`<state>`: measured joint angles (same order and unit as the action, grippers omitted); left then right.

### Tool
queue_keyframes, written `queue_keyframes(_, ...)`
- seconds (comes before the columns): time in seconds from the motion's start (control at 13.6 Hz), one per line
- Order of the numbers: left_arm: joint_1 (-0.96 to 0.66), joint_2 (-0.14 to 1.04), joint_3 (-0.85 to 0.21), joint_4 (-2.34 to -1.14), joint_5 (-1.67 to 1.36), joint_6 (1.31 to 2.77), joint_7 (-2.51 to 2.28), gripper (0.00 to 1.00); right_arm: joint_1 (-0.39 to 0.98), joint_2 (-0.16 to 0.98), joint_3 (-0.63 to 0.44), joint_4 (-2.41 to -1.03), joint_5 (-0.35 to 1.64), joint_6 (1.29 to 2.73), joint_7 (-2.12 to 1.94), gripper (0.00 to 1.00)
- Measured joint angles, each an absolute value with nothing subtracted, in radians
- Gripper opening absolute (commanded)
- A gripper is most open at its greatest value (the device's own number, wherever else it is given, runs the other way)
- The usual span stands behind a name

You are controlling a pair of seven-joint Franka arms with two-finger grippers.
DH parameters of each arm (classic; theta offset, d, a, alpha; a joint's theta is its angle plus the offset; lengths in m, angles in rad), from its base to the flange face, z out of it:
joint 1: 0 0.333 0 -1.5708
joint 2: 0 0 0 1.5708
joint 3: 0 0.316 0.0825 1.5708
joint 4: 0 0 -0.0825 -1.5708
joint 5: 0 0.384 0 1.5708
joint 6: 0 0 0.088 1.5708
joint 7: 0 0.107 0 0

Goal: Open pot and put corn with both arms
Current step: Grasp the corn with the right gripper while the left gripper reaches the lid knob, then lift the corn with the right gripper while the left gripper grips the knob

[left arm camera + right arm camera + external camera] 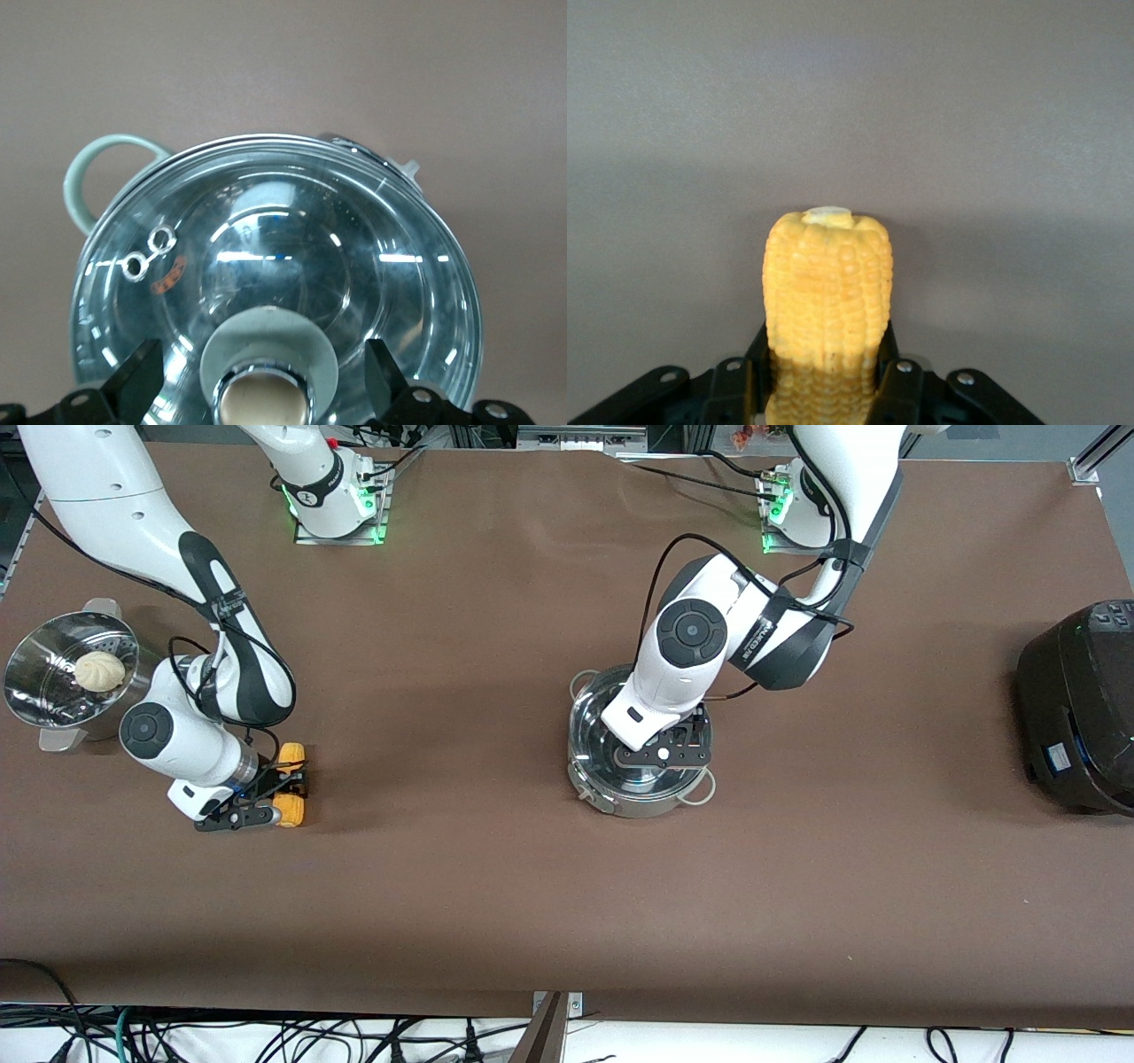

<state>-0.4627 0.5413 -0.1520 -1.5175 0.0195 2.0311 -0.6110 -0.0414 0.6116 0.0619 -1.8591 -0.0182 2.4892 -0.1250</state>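
Pot: we see it at centre frame in the front view, lid still seated, so the opening step looks unfinished.
Left gripper: it hangs over the lid, and in the left wrist view its fingers stand apart on either side of the pale green knob, not yet pinching it; we judge this the set-up for lifting the lid.
Corn: lying on the table at the left-centre of the front view, toward the right arm's end, well apart from the pot.
Right gripper: down at the cob, its fingers closing in on both flanks in the right wrist view; we read it as about to clamp the corn, ready to carry once the pot is open.
Open room: bare brown table lies between corn and pot, a clear lane for the carry; space below the pot in frame could take the lid.
Edges: the steamer with a bun sits at the left edge, near the right arm's elbow; the black cooker stands at the right edge, well apart from the pot.
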Motion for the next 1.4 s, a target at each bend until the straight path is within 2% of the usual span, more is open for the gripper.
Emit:
queue_keyframes(0.51, -0.461, 0.513, -0.152, -1.577, 0.019, 2.065, -0.611, 1.00, -0.040, 0.546, 0.069, -1.848, -0.018, 2.443, -0.129, 0.00)
queue_keyframes(0.73, -0.461, 0.473, -0.153, -1.613, 0.019, 2.065, -0.611, 0.99, -0.038, 0.485, 0.107, -1.779, -0.017, 2.276, -0.105, 0.00)
queue_keyframes(0.88, -0.461, 0.452, -0.153, -1.636, 0.019, 2.065, -0.611, 0.94, -0.035, 0.463, 0.139, -1.684, -0.017, 2.114, -0.056, 0.00)
queue_keyframes(1.1, -0.461, 0.446, -0.154, -1.652, 0.019, 2.065, -0.610, 0.92, -0.034, 0.452, 0.188, -1.550, -0.017, 1.925, 0.025, 0.00)
queue_keyframes(1.4, -0.461, 0.447, -0.154, -1.661, 0.019, 2.065, -0.610, 0.93, -0.033, 0.452, 0.210, -1.506, -0.017, 1.871, 0.058, 0.00)
